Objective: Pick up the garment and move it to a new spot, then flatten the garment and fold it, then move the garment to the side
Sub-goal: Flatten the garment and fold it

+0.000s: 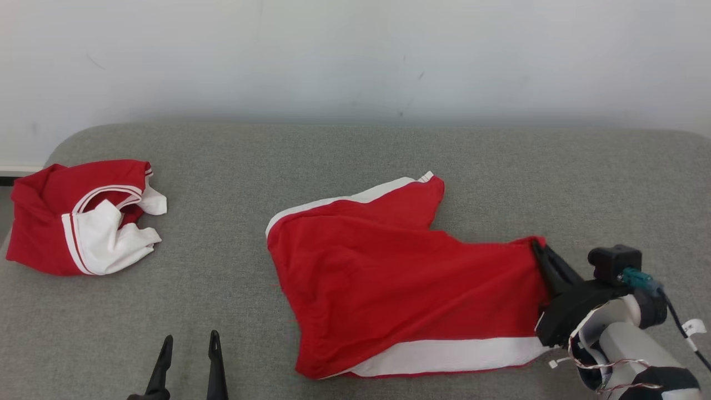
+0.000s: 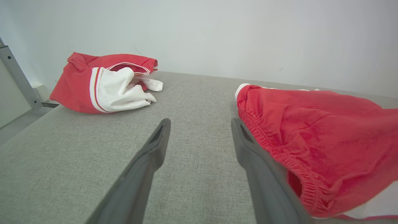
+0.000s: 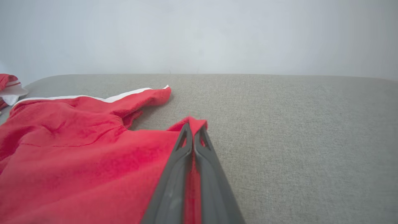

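Padded surface: grey woven fabric, rounded far corners, running the full width of the head view. Behind it stands a plain pale wall, matt, with a few faint dark scuffs near the middle. Light is even and soft, with a weak band of shadow where the surface meets the wall. In the left wrist view a grey metal strut slants up at the far left edge, with a pale panel beside it. Below it is possibly a strip of floor, too blurred to be sure.
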Available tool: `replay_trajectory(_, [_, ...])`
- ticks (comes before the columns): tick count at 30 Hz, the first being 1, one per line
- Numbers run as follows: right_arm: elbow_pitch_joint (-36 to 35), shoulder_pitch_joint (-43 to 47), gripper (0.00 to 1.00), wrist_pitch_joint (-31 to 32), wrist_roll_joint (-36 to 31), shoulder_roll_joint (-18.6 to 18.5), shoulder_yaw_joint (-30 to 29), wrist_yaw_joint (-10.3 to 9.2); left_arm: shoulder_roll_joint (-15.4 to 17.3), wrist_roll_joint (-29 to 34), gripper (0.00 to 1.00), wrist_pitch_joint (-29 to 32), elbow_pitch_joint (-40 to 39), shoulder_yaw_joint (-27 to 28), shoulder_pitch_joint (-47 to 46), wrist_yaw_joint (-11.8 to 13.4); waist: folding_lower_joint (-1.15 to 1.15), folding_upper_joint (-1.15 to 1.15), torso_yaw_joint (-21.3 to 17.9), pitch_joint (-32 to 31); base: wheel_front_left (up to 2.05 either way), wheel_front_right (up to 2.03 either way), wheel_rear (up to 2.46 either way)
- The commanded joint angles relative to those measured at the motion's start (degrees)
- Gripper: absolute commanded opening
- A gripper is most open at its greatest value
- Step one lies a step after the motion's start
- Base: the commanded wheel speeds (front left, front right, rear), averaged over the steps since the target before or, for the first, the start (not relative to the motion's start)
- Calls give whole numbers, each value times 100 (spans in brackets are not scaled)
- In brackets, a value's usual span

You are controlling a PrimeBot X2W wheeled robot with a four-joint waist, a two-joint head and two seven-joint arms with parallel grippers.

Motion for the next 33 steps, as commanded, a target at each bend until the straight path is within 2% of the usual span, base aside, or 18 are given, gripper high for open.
replay_trajectory(1, [33, -91, 0, -12, 83, -86, -38, -14, -3, 29, 100, -21, 19, -16, -64, -1, 0, 0, 11, -7, 0, 0, 0])
replay_trajectory(7, [330, -367, 0, 83, 269, -147, -79, -14, -3, -36, 100, -21, 76, -109, -138, -34, 0, 0, 90, 3, 0, 0, 0])
replay_trajectory(8, [406, -401, 39, 55, 258, -141, -55, -14, -4, -49, 100, -21, 92, -141, -138, -41, 0, 0, 94, 3, 0, 0, 0])
replay_trajectory(9, [500, -434, 100, 27, 234, -133, -41, -14, -4, -58, 100, -20, 99, -173, -142, -49, 0, 0, 100, -3, 0, 0, 0])
replay_trajectory(16, [569, -415, 100, -251, -43, -127, -111, -14, -3, -1, 100, -21, 158, -161, -8, -89, 0, 0, 5, -177, 0, 0, 0])
replay_trajectory(24, [-747, 363, 100, -257, -465, 19, -981, -14, -4, 113, 100, -21, 167, 15, 129, -208, 0, 0, -249, -290, 0, 0, 0])
replay_trajectory(33, [-2437, 1820, 100, -249, -961, 579, -1803, -14, -4, 179, 100, -21, 228, 24, 159, -327, 0, 0, -533, -325, 0, 0, 0])
